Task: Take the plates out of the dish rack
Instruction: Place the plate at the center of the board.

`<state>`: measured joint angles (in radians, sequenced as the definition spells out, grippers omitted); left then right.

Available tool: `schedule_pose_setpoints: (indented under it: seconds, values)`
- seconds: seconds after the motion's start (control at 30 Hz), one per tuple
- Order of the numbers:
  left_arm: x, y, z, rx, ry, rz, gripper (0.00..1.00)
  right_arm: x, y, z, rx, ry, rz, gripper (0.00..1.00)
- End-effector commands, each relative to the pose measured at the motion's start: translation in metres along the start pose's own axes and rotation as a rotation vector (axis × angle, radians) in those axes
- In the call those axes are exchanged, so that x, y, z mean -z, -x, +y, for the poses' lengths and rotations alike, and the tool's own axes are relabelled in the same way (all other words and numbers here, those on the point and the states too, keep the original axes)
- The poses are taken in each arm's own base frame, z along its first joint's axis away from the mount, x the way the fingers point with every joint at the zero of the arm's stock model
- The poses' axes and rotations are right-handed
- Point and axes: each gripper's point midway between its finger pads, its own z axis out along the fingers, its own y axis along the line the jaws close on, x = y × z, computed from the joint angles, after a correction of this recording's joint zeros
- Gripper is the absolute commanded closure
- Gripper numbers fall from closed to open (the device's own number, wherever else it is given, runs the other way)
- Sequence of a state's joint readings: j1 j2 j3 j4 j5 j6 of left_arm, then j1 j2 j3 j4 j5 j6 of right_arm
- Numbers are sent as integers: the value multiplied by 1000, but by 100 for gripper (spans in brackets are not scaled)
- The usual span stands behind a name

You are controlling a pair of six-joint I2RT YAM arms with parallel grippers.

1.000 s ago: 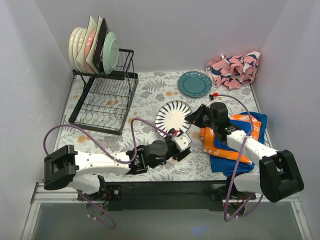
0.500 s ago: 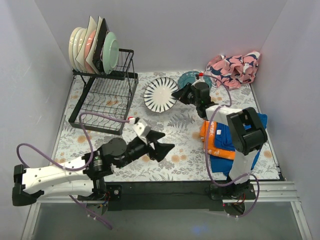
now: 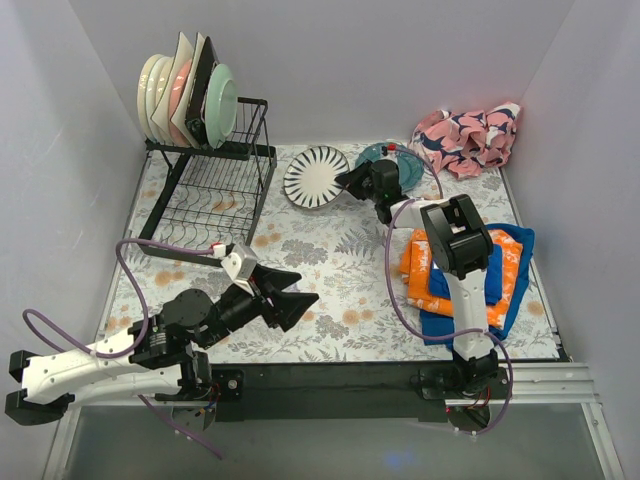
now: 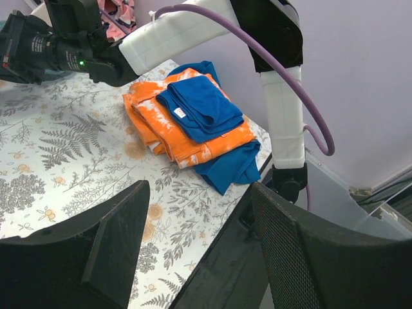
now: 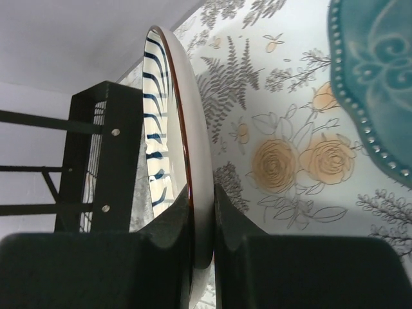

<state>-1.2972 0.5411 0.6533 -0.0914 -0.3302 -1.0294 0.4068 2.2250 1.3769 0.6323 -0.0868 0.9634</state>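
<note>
My right gripper (image 3: 349, 181) is shut on the rim of the black-striped plate (image 3: 316, 176) and holds it near the back of the table, right of the dish rack (image 3: 212, 190). In the right wrist view the plate (image 5: 187, 154) stands on edge between my fingers. A teal plate (image 3: 410, 166) lies flat just right of it, also seen in the right wrist view (image 5: 380, 84). Several plates (image 3: 188, 98) stand in the rack's top tier. My left gripper (image 3: 300, 300) is open and empty over the front middle of the table; its fingers (image 4: 116, 238) frame bare tablecloth.
An orange and blue cloth (image 3: 480, 275) lies folded at the right, also in the left wrist view (image 4: 193, 119). A pink patterned cloth (image 3: 470, 135) sits at the back right corner. Purple walls close in the left, back and right.
My right gripper has carried the striped plate from the table's middle toward the back, near the rack. My left arm has drawn back to the left and up, its gripper open.
</note>
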Motion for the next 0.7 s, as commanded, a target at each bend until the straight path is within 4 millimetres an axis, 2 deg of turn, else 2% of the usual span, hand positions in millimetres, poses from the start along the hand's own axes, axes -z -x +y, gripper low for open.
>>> schedule_pose_setpoints:
  seconds: [0.0,0.13,0.2,0.23,0.27,0.37,0.4,0.47,0.53,0.57,0.67]
  values:
    - [1,-9,10,-2,44,28,37,-5,65,79,-43,226,-194,99]
    - [0,-10,11,-1,52,30,37,-18,49,60,-84,190,-148,97]
    - [1,-9,14,-2,66,28,37,-19,40,54,-106,184,-124,86]
    - [1,-9,15,-3,70,27,37,-19,34,48,-104,170,-111,83]
    - [1,-10,16,-3,79,27,37,-18,31,44,-99,162,-106,76]
    - [1,-8,17,1,83,21,37,-11,25,27,-102,113,-106,64]
    - [1,-8,17,3,85,21,37,-8,26,30,-99,111,-105,63]
    - [0,-10,18,-3,90,26,37,-3,15,19,-96,77,-63,61]
    - [-1,-11,21,-8,107,27,37,5,8,20,-98,67,-46,61]
    - [-2,-11,23,-12,118,25,37,11,-2,8,-100,30,-35,61]
    - [-3,-13,27,-14,136,25,37,22,-9,-4,-93,-15,-20,60]
